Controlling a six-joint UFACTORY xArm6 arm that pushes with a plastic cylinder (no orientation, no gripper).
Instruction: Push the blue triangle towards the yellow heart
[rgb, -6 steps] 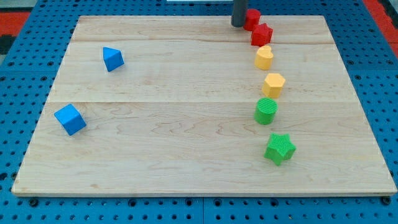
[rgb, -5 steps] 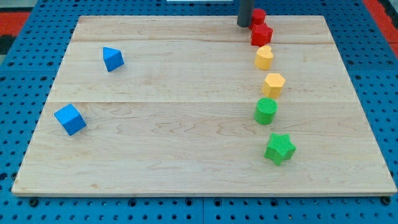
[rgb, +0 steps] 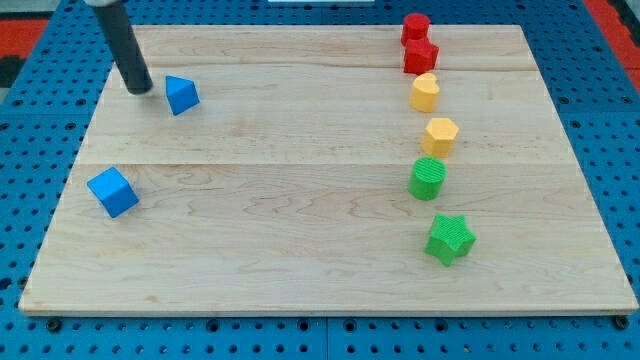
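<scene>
The blue triangle (rgb: 181, 95) lies on the wooden board (rgb: 300, 200) at the view's upper left. My tip (rgb: 139, 88) rests on the board just left of it, a small gap between them. The yellow heart (rgb: 425, 92) lies far to the right, in a column of blocks at the view's right.
A blue cube (rgb: 112, 192) lies at the left, below the triangle. The right column holds a red cylinder (rgb: 415, 27), a red star (rgb: 421, 55), a yellow hexagon (rgb: 439, 135), a green cylinder (rgb: 427, 178) and a green star (rgb: 449, 238).
My rod has moved from the top of the board beside the red cylinder far to the left, to a spot just left of the blue triangle. No block has moved except the red cylinder, which has shifted slightly to the right.
</scene>
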